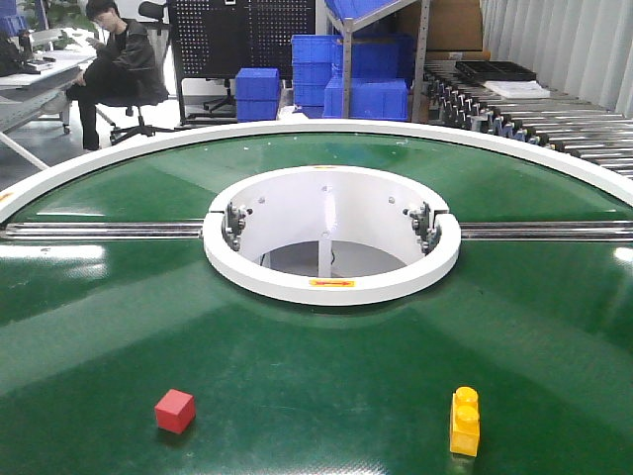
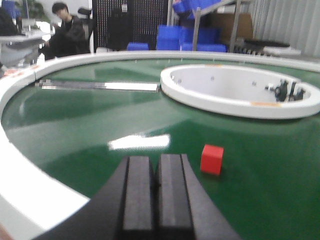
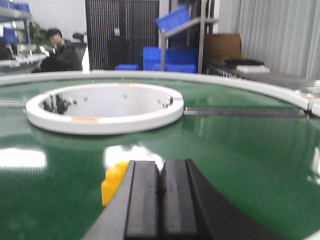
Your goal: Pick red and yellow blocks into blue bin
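Hovering low over the glossy green desk [image 1: 316,366], we hold left fingers [image 2: 137,195] and right fingers [image 3: 142,200] clenched, empty. The small plain red cube [image 2: 212,159] lies near the left, the studded yellow plastic brick [image 3: 112,182] beside the right, one apiece. The blue bin is unseen.

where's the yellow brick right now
Front view: the yellow brick lies on the green table at near right, across from the red cube, in front of the white ring.

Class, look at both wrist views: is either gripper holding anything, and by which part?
Nothing is held. The left gripper and right gripper are both shut empty; the red cube and yellow brick lie free on the green surface.
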Robot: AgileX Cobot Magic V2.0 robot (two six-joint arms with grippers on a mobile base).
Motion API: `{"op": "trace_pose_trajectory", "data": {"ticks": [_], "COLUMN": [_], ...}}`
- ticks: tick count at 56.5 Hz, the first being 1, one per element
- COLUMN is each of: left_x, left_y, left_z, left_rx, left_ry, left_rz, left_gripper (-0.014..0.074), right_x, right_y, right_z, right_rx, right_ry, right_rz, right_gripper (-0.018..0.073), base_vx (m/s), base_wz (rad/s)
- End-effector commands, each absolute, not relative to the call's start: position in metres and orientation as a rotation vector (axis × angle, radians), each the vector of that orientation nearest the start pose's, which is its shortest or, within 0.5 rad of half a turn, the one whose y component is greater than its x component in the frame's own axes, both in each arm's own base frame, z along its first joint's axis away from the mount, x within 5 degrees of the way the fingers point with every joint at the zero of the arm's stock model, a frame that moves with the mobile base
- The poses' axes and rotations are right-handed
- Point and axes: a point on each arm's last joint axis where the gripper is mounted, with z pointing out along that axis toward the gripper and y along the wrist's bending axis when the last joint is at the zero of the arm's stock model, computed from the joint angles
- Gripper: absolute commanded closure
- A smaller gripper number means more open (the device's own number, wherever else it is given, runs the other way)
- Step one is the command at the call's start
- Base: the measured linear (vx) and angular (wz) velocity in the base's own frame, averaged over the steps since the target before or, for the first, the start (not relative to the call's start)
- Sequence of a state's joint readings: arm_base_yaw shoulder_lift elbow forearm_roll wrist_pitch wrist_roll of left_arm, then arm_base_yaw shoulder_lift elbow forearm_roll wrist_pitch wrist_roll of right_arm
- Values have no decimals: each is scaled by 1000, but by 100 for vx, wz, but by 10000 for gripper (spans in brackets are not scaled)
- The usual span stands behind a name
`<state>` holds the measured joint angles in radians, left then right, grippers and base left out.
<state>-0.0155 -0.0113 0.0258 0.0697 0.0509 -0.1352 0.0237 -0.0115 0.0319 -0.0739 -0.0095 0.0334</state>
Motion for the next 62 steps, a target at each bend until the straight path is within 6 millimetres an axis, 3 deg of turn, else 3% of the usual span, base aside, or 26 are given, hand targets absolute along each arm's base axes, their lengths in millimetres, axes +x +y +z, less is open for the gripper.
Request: {"op": "trace_pose_trajectory", "data": {"ticks": [1, 14, 21, 31, 37, 45, 56, 62], "left_x": [50, 26, 25, 47, 70, 91, 103, 105], "left_y": [-1, -1, 0, 2, 2, 2, 2, 2], "left_z": [232, 308, 343, 369, 363, 347, 344, 342], "left_rx": [-48, -43, -58, -86, -76, -78, -78, -78], "left_ry": [1336, 1133, 1246, 1567, 1770, 1947, 1981, 1995], "left_rz": [-100, -107, -95, -68, -34, -18, -19, -17], "left_gripper": [594, 594, 594, 594, 594, 594, 594, 577], "right_x": [54, 36, 35, 54, 75, 101, 125, 136], "right_y": [2, 1, 0, -1, -1, -1, -2, -1], "right_z": [223, 296, 332, 365, 364, 346, 327, 320], "right_rx": [-54, -49, -42, -33, -32, -34, -44, -90], "right_ry": [1326, 1203, 1265, 1499, 1674, 1882, 2066, 2130], "right_rz": [-9, -23, -29, -39, -45, -50, -67, -87], "right_gripper": [569, 569, 569, 569, 569, 569, 564, 502], "base_vx": [0, 0, 0, 0, 0, 0, 0, 0], "base_wz": [0, 0, 0, 0, 0, 0, 0, 0]}}
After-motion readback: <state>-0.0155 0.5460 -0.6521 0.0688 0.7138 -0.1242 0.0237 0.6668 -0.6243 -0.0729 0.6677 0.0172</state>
